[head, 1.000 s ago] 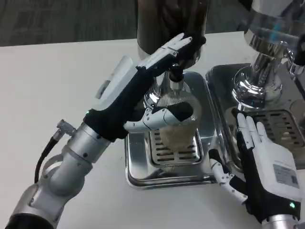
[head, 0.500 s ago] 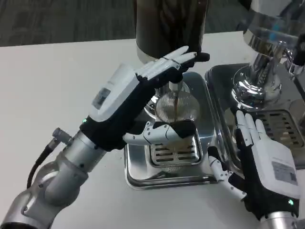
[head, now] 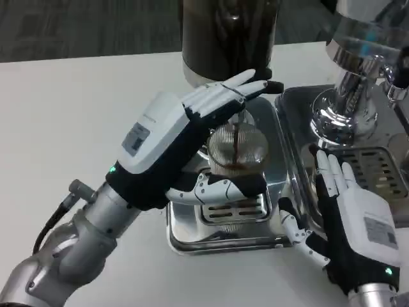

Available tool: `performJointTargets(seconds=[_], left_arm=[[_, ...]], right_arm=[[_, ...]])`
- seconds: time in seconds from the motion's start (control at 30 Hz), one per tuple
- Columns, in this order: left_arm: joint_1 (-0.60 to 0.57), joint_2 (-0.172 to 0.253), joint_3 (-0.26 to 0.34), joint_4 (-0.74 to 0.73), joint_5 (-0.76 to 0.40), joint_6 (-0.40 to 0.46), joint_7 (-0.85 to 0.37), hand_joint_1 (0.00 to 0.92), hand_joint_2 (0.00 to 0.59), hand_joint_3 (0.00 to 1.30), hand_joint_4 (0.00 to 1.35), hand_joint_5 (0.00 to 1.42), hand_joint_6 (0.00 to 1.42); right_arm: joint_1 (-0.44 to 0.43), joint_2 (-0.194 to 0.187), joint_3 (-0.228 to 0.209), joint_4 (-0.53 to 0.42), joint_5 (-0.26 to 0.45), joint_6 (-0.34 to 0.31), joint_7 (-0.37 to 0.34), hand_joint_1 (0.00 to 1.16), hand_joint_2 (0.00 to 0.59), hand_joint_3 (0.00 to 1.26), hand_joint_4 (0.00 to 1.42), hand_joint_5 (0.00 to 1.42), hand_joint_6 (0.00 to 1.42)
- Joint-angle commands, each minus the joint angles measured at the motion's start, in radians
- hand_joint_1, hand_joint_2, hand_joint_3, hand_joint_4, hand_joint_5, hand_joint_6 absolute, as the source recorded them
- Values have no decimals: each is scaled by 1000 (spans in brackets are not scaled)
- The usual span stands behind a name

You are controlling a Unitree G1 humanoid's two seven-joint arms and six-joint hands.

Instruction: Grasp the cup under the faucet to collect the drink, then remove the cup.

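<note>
A clear ribbed cup (head: 246, 148) stands over the drip tray (head: 276, 192) below the faucet (head: 235, 114) of a dark drink dispenser (head: 227, 32). A thin dark stream falls into the cup, and brown liquid pools inside it. My left hand (head: 185, 144) is open at the faucet, not holding the cup: the thumb reaches across in front of it, and the fingers (head: 239, 89) reach past its far rim beside the faucet. My right hand (head: 351, 220) is open just above the table to the right of the tray, holding nothing.
A second, shiny silver dispenser (head: 354, 70) with its own grated tray (head: 383, 169) stands at the right, just beyond my right hand. White tabletop (head: 77, 109) spreads to the left.
A dark stream has begun to pour into the cup, whose open mouth now shows. My left hand and forearm have sunk a little. The right hand has barely moved.
</note>
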Motion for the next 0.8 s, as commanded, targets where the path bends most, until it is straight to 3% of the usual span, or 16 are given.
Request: performJointTargets(seconds=[0.03,0.7,0.8], left_arm=[[26,29,-38,-14,68,-6,2,0,141,239,133,281,268],[17,122,-131,-65,263,93,158,0,143,250,135,282,261],[12,126,-142,-52,244,97,166,0,144,250,135,281,259]], right_arm=[[-11,-3,1,15,5,-14,-15,251,424,0,0,0,132],[-11,-1,1,18,19,-21,-14,252,423,0,0,0,132],[-13,-1,-14,23,74,-67,-13,334,357,0,0,0,157]])
